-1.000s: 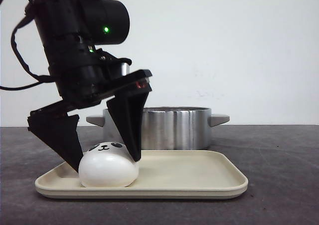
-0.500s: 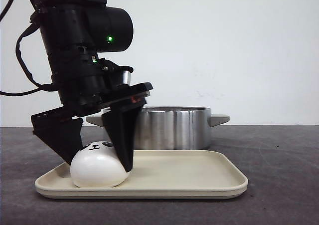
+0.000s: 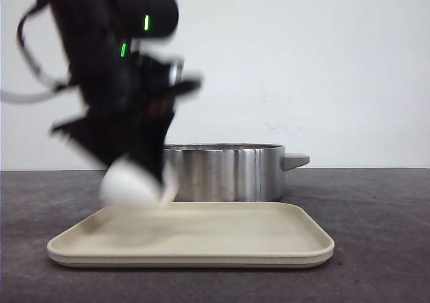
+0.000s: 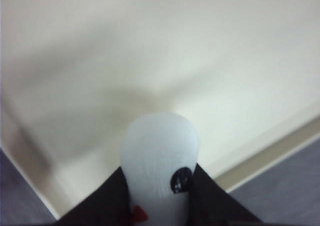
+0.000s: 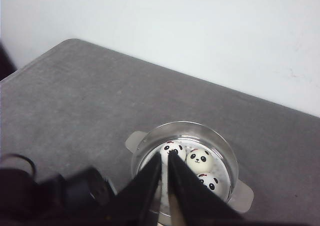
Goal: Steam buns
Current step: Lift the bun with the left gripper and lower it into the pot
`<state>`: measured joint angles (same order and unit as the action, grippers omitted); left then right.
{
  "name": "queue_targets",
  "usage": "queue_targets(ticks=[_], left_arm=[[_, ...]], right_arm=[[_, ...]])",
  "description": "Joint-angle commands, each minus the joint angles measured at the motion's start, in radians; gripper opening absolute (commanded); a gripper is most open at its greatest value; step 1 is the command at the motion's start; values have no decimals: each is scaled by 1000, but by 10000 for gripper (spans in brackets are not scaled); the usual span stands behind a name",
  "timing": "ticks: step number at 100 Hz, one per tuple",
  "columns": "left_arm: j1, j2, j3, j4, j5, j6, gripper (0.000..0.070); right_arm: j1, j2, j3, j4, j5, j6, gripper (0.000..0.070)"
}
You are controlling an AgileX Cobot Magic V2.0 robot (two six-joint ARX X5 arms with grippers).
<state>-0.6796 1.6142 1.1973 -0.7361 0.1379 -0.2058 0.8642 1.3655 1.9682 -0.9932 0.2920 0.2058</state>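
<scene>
- From my seat the front view shows the left gripper [image 3: 138, 175] clamped on a bun [image 3: 132, 183], which hangs in the air above the left part of the tray [image 3: 201, 239], clear of its surface.
- That bun is a smooth white rounded lump; in the front view it is smeared by motion blur, so I cannot make out its face there.
- The left wrist view gives me more: the bun [image 4: 159, 161] sits squeezed between the two dark fingers [image 4: 210, 196], narrowed into a tall rounded shape, with one glossy black oval patch on its white skin (a small red spot shows just below it, and I cannot tell what that is).
- Beneath it in that view lies the cream tray [image 4: 150, 60], with a raised rim and the dark grey table [image 4: 290, 186] past its corner.
- The steel pot [image 3: 228, 172] stands behind the tray, with a handle sticking out on its right side.
- The right wrist view looks down into the pot [image 5: 185, 161], where three more buns [image 5: 200, 158] lie close together, white with black ears, eye patches and small mouths.
- The right gripper [image 5: 165, 166] hangs high over the pot with its fingers nearly together, only a thin slit between them, and nothing held.
</scene>
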Motion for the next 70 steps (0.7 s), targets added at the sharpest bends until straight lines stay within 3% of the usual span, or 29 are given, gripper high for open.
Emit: queue_targets(ticks=[1, 29, 70], left_arm=[[-8, -35, 84, 41, -29, 37, 9], [27, -22, 248, 170, -112, 151, 9], [119, 171, 266, 328, -97, 103, 9]], right_arm=[[12, 8, 19, 5, 4, -1, 13], [11, 8, 19, 19, 4, -2, 13], [11, 9, 16, 19, 4, -4, 13]])
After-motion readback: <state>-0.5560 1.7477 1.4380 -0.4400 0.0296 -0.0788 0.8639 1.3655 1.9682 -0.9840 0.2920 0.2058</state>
